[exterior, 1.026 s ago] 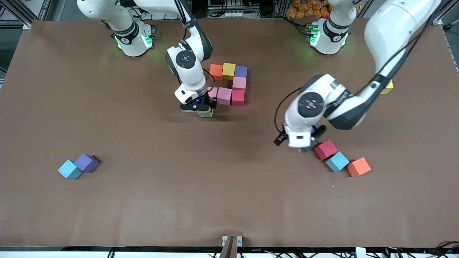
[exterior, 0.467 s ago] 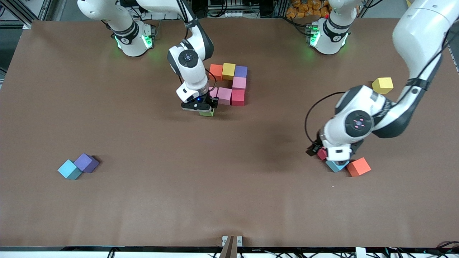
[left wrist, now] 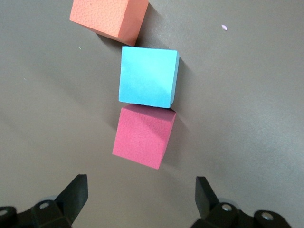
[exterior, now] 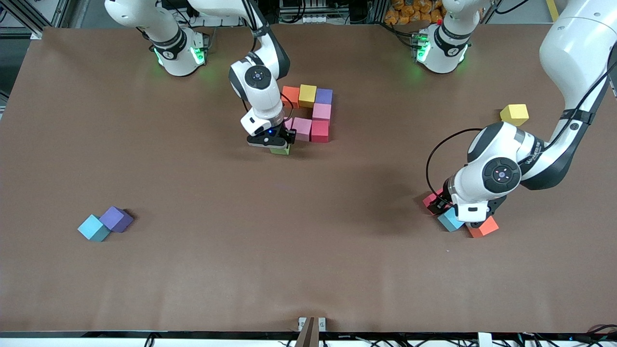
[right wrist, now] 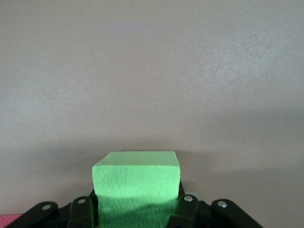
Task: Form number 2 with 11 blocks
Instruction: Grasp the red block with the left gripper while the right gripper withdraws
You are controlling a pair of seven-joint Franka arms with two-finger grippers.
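Right claw (exterior: pixel 277 147) is pinching the green block (right wrist: pixel 137 183), low at the table in the upper middle of the front view. The block sits just nearer the camera than the end pink block (exterior: pixel 287 124) of the part-built number 2 (exterior: pixel 308 113). That figure so far shows an orange, yellow and purple row, one pink block below the purple, then a red and pink row.

Judgement: the step in hand is seating green as the fourth row.
- Its face should sit flush to the end pink block and square to the row.
- The claw should open only once the block rests flat, then lift straight up so the foam is not dragged.

Left claw (left wrist: pixel 140 194) is spread over the red block (left wrist: pixel 142 137) in the lower part of the front view, toward the left arm's end of the table.
- Red touches a light blue block (left wrist: pixel 148 76), and an orange block (left wrist: pixel 108 19) lies just beside that.
- Judgement: the fingers should close on red's free faces, clear of its neighbour.
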